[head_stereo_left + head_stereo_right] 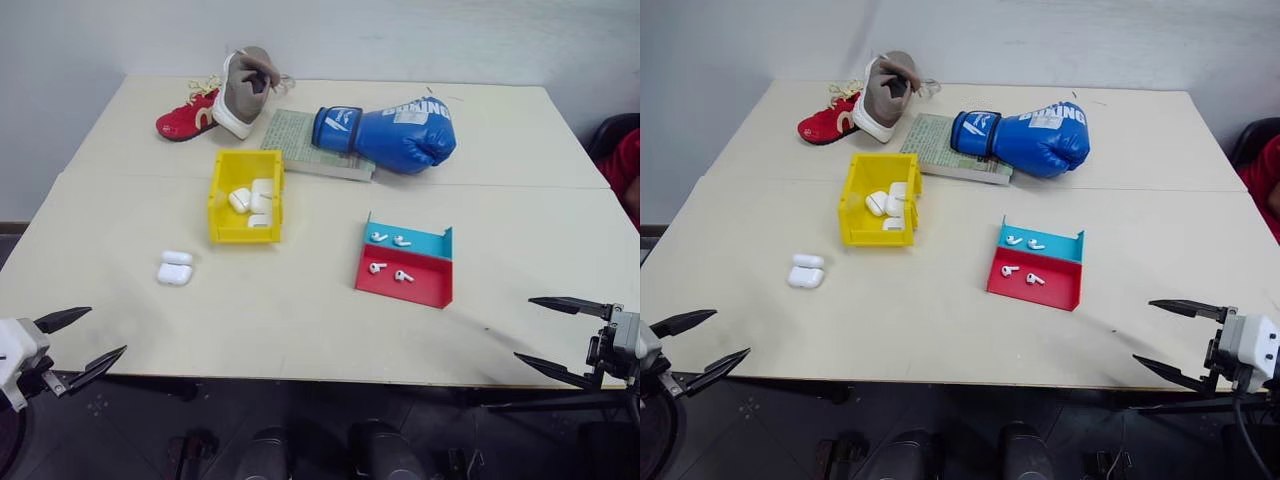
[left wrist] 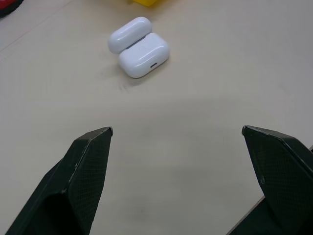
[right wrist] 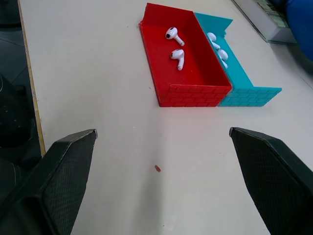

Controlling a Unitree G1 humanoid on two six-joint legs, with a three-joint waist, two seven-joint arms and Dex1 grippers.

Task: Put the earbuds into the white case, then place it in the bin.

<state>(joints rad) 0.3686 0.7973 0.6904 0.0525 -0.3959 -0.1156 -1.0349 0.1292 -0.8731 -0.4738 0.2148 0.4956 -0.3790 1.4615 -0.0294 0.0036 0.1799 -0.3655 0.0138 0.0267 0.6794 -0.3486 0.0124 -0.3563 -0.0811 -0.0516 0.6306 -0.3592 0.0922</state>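
On the pale beige worktop (image 1: 300, 310) the small glossy white rounded earbud case (image 1: 175, 268) lies on the left side, nearer than the bin and well apart from both claws; its lid is flipped open, so body and lid lie side by side, the lid on the far side, each with its long axis running left to right. The bright yellow rectangular plastic bin (image 1: 222, 205) stands just beyond it toward the middle, its long axis running near to far, with several other white cases (image 1: 252, 200) lying inside. To the right of centre sits the red-and-teal stepped plastic tray (image 1: 420, 290), long axis left to right: two tiny glossy white earbuds (image 1: 390, 272) lie in the nearer red step and two more in the farther teal step, their short stems pointing roughly to the right. The left claw (image 1: 92, 340) hovers at the near left edge of the worktop with its two black fingers spread wide and nothing between them. The right claw (image 1: 548, 335) hovers at the near right edge, likewise spread wide and empty. At the far side lie a red shoe (image 1: 185, 118), a grey-and-white shoe (image 1: 245, 92), a printed book (image 1: 300, 140) and a blue boxing glove (image 1: 395, 132) resting partly on the book.
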